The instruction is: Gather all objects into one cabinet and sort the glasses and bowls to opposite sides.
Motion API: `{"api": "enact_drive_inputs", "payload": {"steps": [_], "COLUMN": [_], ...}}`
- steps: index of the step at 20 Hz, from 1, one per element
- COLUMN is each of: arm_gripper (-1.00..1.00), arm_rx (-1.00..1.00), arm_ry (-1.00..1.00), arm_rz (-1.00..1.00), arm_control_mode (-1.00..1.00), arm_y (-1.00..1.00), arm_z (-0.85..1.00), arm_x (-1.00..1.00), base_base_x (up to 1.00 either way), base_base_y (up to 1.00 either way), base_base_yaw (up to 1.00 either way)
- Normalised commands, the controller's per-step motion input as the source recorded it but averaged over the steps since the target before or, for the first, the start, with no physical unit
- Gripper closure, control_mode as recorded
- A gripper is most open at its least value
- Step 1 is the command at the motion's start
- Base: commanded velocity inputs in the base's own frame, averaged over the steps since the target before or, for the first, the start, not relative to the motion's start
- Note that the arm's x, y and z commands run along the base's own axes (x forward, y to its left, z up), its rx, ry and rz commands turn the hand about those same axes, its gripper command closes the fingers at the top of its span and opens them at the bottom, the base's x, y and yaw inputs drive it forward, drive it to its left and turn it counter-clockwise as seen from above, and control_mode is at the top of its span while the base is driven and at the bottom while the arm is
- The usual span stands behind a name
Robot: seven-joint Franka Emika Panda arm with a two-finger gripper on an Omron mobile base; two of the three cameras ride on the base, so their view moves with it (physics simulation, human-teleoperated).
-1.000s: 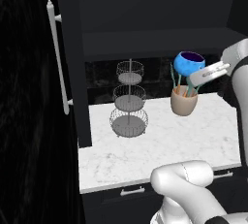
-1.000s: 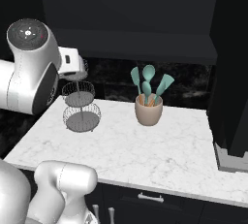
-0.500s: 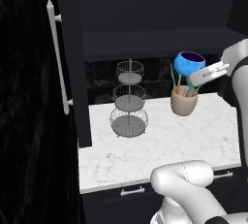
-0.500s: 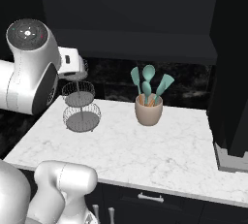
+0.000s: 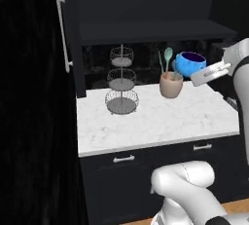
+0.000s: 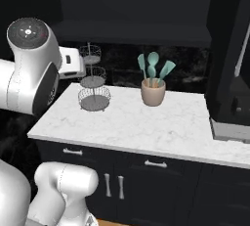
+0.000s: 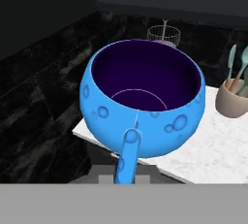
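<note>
The blue vessel [image 5: 190, 64], dark inside, hangs at right centre of the left base view, above the marble counter [image 5: 151, 119] and just right of the utensil crock [image 5: 171, 84]; the gripper [image 5: 203, 74] is clenched on it; a three-tier wire stand [image 5: 121, 84] sits left of centre.

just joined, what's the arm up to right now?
The end effector is shut on a blue vessel, gripping its small handle and holding it in the air above the right end of the white marble counter, near the utensil crock. A three-tier wire basket stand sits further left, beside the tall cabinet door.
</note>
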Motion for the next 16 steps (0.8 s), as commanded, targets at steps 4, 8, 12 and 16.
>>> {"api": "enact_drive_inputs", "payload": {"steps": [4, 8, 12, 16], "arm_gripper": [1.0, 1.0, 1.0, 1.0], "arm_rx": [0.0, 0.0, 0.0, 0.0], "arm_ry": [0.0, 0.0, 0.0, 0.0], "arm_rz": [0.0, 0.0, 0.0, 0.0], "arm_control_mode": [1.0, 1.0, 1.0, 1.0], "arm_y": [0.0, 0.0, 0.0, 0.0], "arm_z": [0.0, 0.0, 0.0, 0.0], "arm_x": [0.0, 0.0, 0.0, 0.0], "base_base_x": [-1.0, -0.79, -0.36, -0.36], "base_base_y": [-0.28, -0.47, -0.76, -1.0], "base_base_yaw": [-0.05, -0.11, -0.16, -0.13]}}
